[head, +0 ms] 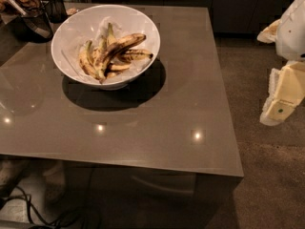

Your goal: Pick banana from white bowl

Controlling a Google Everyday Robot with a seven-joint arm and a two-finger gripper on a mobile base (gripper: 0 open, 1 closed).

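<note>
The end effector (281,99) hangs at the right edge of the scene, off the tabletop (167,118) and over the floor. It is wide open; it holds nothing visible.

The banana (120,48) lies in the bowl (143,20), on top of the shorter, yellower ones. The bowl stands on the far-left part of the tabletop, just beside a dark container (33,23).

Governing relation: the banana lies well apart from the end effector, to its left and somewhat farther back. Its long axis runs from near-left to far-right (one tip rests close to the bowl's right rim). The approach will probably need a long leftward reach across the tabletop, then a descent with the grasp set across that axis.
</note>
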